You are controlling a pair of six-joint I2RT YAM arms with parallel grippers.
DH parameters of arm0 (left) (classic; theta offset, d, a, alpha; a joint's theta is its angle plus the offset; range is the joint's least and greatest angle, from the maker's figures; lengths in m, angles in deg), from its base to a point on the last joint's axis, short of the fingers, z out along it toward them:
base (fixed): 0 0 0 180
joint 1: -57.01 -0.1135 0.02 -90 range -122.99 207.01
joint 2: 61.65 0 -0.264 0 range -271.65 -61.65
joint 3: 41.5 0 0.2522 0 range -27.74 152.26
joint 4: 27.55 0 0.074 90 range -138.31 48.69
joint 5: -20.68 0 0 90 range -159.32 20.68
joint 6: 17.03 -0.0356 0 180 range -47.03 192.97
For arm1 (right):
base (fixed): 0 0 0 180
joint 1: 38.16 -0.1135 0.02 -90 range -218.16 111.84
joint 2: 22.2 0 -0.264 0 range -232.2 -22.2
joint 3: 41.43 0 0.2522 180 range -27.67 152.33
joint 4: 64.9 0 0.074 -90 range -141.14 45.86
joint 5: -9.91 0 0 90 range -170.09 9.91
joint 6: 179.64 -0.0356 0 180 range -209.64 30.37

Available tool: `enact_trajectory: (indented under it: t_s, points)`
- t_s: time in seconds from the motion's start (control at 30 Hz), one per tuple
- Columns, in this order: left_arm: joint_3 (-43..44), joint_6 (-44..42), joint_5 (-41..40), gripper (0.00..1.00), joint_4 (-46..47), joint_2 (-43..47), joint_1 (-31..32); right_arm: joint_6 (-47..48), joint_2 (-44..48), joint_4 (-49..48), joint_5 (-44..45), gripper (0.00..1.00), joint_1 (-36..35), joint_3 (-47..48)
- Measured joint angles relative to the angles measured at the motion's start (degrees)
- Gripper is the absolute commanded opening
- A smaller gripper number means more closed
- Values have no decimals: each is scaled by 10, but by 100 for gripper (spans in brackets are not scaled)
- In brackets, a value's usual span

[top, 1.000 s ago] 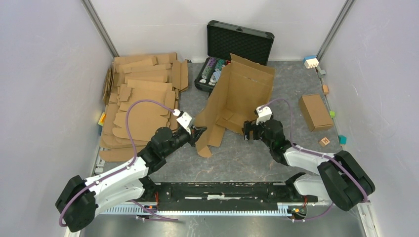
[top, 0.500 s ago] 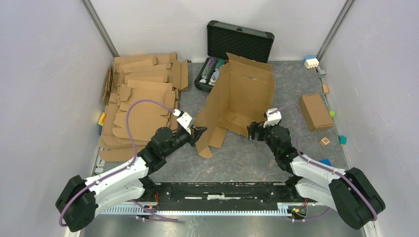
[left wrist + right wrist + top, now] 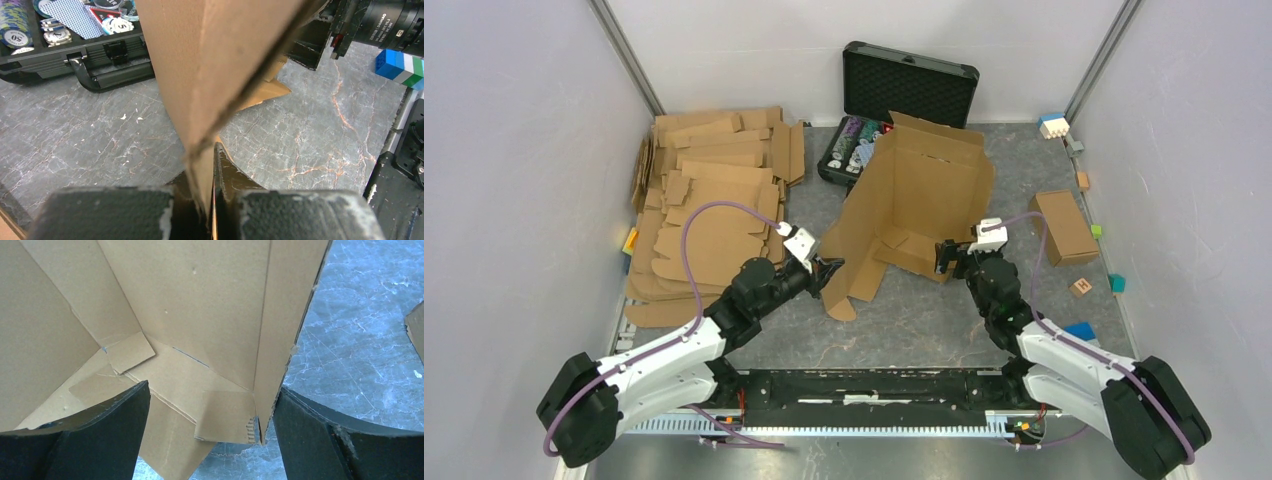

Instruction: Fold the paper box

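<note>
Grey marbled tabletop carries the corrugated paper box, left end effector pinching it, right end effector gaping wide.

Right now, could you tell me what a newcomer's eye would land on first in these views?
The half-raised paper box stands mid-table, its walls up and flaps splayed. The left gripper pinches its near-left flap, while the right gripper sits open at its near-right corner. An open black case stands behind, flat cardboard sheets piled to the left.
</note>
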Motion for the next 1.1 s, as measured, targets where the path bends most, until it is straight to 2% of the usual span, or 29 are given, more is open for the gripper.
enact_trajectory:
  t_s: [0.13,0.33,0.73,1.1]
  points:
    - [0,0,0,8,0,-1,0,15,0,0,-28,96,-4,0]
    - [0,-5,0,8,0,-1,1,32,-45,17,-68,98,-18,10]
    - [5,-10,0,8,0,-12,11,8,-156,36,7,98,-97,55]
    - [5,-13,0,8,-1,-12,11,7,-189,53,-36,98,-100,73]
